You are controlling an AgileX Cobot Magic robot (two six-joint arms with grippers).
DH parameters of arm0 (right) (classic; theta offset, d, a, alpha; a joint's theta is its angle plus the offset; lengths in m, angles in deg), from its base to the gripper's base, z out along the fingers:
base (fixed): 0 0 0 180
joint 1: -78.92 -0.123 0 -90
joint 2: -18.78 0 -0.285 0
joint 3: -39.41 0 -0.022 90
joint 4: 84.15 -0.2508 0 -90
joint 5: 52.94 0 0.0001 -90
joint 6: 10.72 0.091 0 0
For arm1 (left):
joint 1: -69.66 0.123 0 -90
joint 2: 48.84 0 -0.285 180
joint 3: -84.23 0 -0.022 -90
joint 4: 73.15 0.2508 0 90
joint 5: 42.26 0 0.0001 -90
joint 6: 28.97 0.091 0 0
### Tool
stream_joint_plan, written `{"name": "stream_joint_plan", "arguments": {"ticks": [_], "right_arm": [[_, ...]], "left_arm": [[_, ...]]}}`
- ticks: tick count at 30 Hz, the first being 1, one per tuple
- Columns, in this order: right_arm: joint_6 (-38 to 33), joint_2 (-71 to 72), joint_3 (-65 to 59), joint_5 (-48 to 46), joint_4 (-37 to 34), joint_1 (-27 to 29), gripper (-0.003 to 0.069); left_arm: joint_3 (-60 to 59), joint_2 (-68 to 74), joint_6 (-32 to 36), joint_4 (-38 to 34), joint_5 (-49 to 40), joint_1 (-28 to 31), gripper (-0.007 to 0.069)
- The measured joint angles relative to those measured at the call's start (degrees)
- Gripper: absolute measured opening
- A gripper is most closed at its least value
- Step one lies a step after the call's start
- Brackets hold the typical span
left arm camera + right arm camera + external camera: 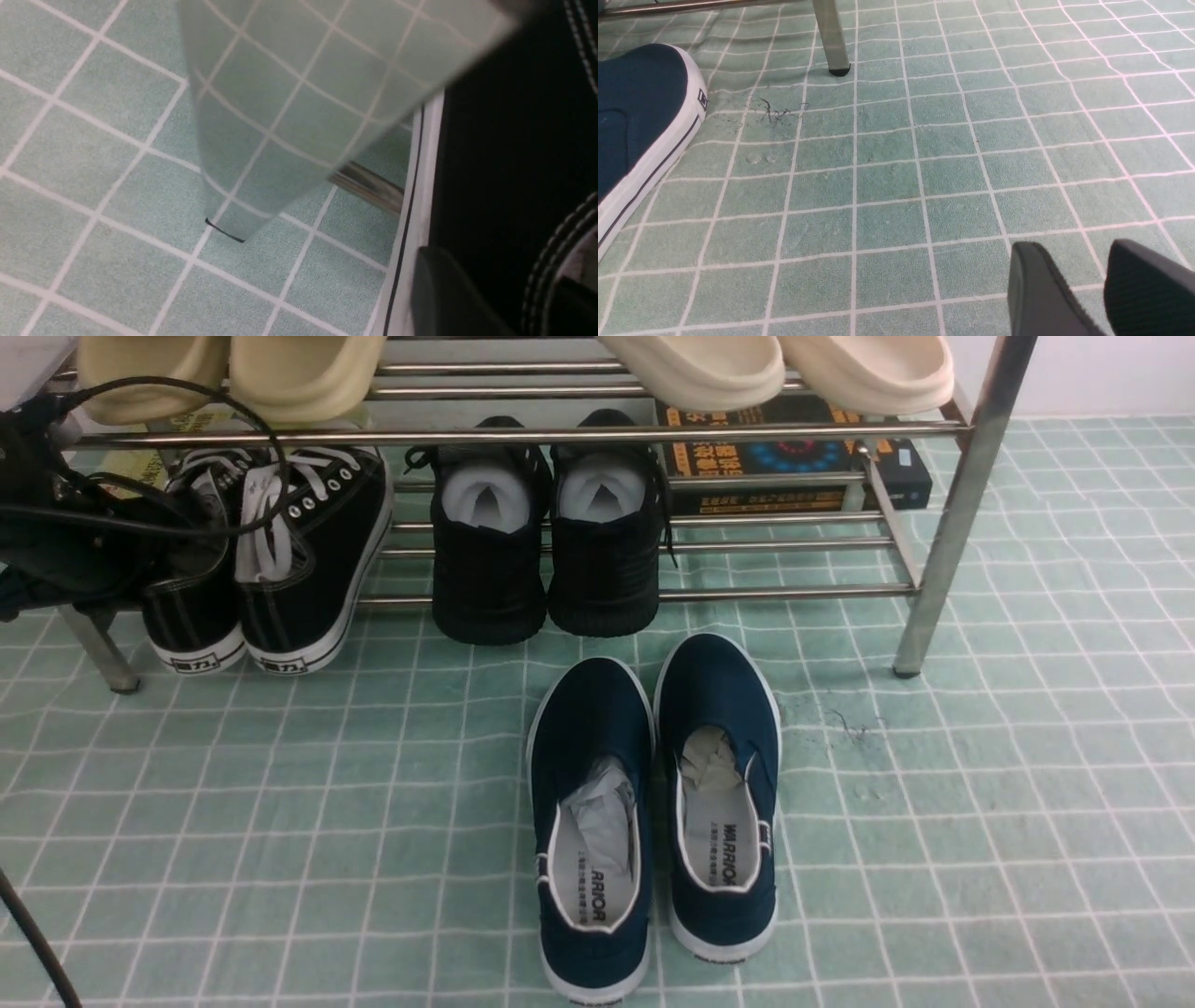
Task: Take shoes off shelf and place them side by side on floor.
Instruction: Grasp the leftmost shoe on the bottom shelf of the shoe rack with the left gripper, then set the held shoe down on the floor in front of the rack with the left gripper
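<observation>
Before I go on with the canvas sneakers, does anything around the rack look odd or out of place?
Two small things. A black printed box sits under the top tier of the shelf, at its right end, where shoes would go. Dark thread-like bits lie on the floor near its right front leg. Nothing looks toppled.

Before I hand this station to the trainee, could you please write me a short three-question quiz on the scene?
1. True or false: the canvas sneakers sit on the lower tier of the shelf.
2. Which pair stands on the floor? A canvas sneakers; B navy slip-ons; C black knit sneakers.
3. Fill in: the right end effector is ____ (open or shut).
Key: 1 true; 2 B; 3 open.
</observation>
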Motion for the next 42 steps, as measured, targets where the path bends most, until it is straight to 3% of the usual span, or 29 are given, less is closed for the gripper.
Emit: {"name": "stream_joint_plan", "arguments": {"ticks": [6,13,20,22,28,32,42], "right_arm": [[0.0,0.0,0.0,0.0,0.0,0.0,0.0237],[0.0,0.0,0.0,0.0,0.0,0.0,0.0237],[0.0,0.0,0.0,0.0,0.0,0.0,0.0237],[0.0,0.0,0.0,0.0,0.0,0.0,0.0237],[0.0,0.0,0.0,0.0,0.0,0.0,0.0237],[0.0,0.0,0.0,0.0,0.0,0.0,0.0237],[0.0,0.0,0.0,0.0,0.0,0.0,0.0237]], "left_arm": [[0.0,-1.5,2.3,0.1,-4.5,0.0,0.0008],[-0.2,-13.0,3.6,2.6,-22.6,0.0,0.0008],[-1.6,-31.2,3.2,10.4,-41.5,0.0,0.001],[-4.2,-33.8,1.7,10.4,-42.7,0.0,0.001],[-17.2,-35.5,-4.0,10.4,-34.8,0.0,0.001],[-26.5,-33.3,-8.5,10.8,-23.0,0.0,0.001],[-30.5,-24.0,-11.8,14.1,-13.9,0.0,0.001]]}}
